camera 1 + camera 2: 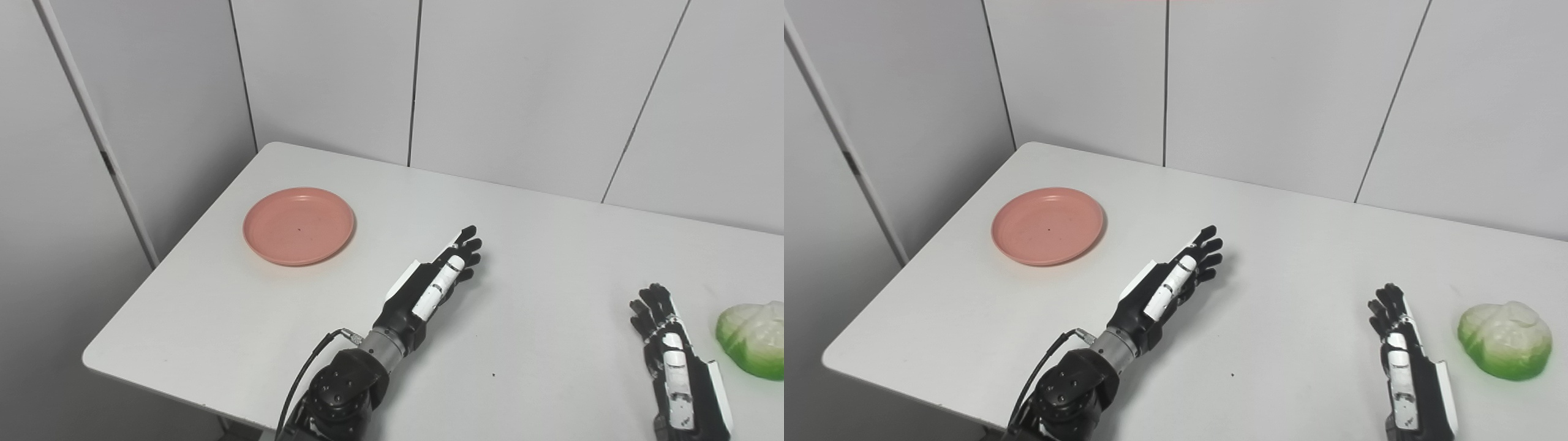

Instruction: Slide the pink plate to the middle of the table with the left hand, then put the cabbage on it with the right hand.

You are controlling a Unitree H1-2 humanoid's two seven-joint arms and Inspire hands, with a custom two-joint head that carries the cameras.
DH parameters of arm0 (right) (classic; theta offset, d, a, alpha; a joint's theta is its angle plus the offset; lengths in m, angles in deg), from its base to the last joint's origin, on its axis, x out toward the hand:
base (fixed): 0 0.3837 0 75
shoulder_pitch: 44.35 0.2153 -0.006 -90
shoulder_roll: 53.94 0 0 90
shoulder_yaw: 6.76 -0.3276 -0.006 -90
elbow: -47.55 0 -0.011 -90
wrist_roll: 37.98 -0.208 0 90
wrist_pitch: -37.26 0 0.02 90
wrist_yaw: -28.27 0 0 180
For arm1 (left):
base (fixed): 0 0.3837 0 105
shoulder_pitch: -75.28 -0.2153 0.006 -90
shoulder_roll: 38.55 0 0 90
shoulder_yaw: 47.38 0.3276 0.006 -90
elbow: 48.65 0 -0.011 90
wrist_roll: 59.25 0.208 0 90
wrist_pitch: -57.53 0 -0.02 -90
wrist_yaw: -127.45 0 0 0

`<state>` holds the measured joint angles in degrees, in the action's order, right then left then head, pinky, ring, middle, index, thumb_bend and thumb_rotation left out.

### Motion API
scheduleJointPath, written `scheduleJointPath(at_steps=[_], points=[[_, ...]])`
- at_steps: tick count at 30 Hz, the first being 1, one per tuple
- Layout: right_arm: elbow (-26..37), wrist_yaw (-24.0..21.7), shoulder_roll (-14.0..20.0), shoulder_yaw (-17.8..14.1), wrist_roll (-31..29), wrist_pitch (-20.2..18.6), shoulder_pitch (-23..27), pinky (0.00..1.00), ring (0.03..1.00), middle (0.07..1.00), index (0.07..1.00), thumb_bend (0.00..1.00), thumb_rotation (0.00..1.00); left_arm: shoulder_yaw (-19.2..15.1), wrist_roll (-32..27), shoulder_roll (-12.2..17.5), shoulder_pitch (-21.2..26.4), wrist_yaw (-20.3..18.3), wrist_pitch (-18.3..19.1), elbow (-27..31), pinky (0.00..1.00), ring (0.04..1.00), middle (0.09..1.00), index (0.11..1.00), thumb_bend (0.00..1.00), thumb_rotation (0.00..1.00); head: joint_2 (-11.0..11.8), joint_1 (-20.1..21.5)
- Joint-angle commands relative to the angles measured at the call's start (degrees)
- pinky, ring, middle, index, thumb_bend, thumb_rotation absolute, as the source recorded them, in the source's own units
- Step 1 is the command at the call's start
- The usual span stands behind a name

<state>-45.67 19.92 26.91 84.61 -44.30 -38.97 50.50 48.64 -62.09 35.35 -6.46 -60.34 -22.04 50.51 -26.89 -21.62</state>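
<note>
Pink plate [299, 226] at desk [520, 294] far left, untouched. Left robot hand [438, 275] released, mid-desk, empty; right robot hand [1402, 343] released beside cabbage [1505, 340]. Next: reach left, slide plate rightward.

Two head cameras, side by side, look down — sharing the same table [539, 367].

White table [202, 318] with rounded corners, set into a corner of the room, far edge close to the back wall [520, 86]. Pale grey wall panels split by thin dark vertical seams, some slanting with the camera's angle. On the left, a side wall [177, 92] with a lighter upright strip [92, 128] running down beside the table. Soft, even light, faint shadows only.
</note>
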Motion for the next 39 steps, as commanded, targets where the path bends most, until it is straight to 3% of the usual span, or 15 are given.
scheduleJointPath(at_steps=[1,10,15,21,27,35,39], points=[[-5.62,-0.41,0.77,-0.73,-0.19,0.73,0.04,0.95,0.937,0.948,0.949,0.20,1.00,-0.79,-0.06,-0.03,3.25,0.83,-0.84,3.37,0.95,0.953,0.972,0.958,0.51,1.00,-0.03,-0.11],[-5.86,-0.25,0.90,-0.78,0.04,0.60,0.19,0.96,0.936,0.948,0.949,0.22,1.00,-3.96,1.99,1.66,5.87,2.82,-2.40,5.82,0.91,0.942,0.966,0.959,0.51,1.00,-0.09,-0.51],[-5.85,-0.73,1.18,-0.88,-0.66,0.81,0.18,0.95,0.936,0.947,0.951,0.22,1.00,-7.51,1.37,1.92,7.93,4.94,-3.19,5.93,0.93,0.942,0.963,0.955,0.51,0.98,-0.25,-0.83],[-6.44,-0.61,1.43,-0.82,-0.27,0.86,0.50,0.96,0.937,0.947,0.950,0.25,1.00,-11.69,2.08,4.61,10.00,7.12,-5.98,4.82,0.94,0.954,0.970,0.964,0.51,0.99,-0.15,-0.91],[-6.27,-0.77,1.46,-0.76,-0.50,0.39,0.48,0.97,0.940,0.948,0.952,0.23,1.00,-15.44,1.82,6.66,10.70,9.48,-4.72,5.46,0.95,0.961,0.973,0.963,0.51,1.00,0.02,-1.12],[-6.90,-1.54,1.47,-1.01,-1.37,1.00,0.69,0.98,0.942,0.957,0.963,0.23,1.00,-20.25,1.14,10.42,12.63,11.34,-7.90,2.66,0.96,0.957,0.969,0.968,0.49,1.00,0.07,-1.34],[-7.23,-1.59,1.55,-1.20,-1.18,1.13,0.80,0.97,0.936,0.951,0.960,0.22,1.00,-22.02,1.49,11.56,13.70,12.63,-8.46,0.77,0.92,0.944,0.960,0.959,0.50,0.94,0.15,-1.43]])
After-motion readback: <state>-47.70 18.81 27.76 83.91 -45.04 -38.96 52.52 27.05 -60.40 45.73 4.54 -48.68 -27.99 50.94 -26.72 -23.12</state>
